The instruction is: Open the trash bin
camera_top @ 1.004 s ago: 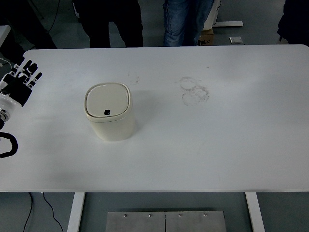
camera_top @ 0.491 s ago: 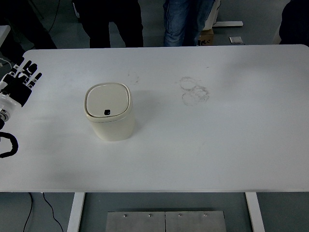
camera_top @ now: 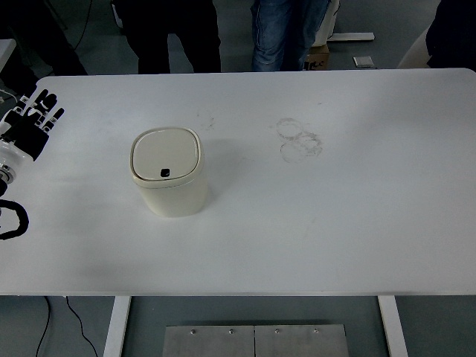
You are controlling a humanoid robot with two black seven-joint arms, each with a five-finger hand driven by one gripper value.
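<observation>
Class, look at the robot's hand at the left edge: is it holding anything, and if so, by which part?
Nothing is held. The left hand rests at the table's left edge, fingers spread, well apart from the trash bin, whose lid is shut.

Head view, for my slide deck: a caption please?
Closed cream plastic trash bin on white table; left robot hand open at the table's left edge.
</observation>
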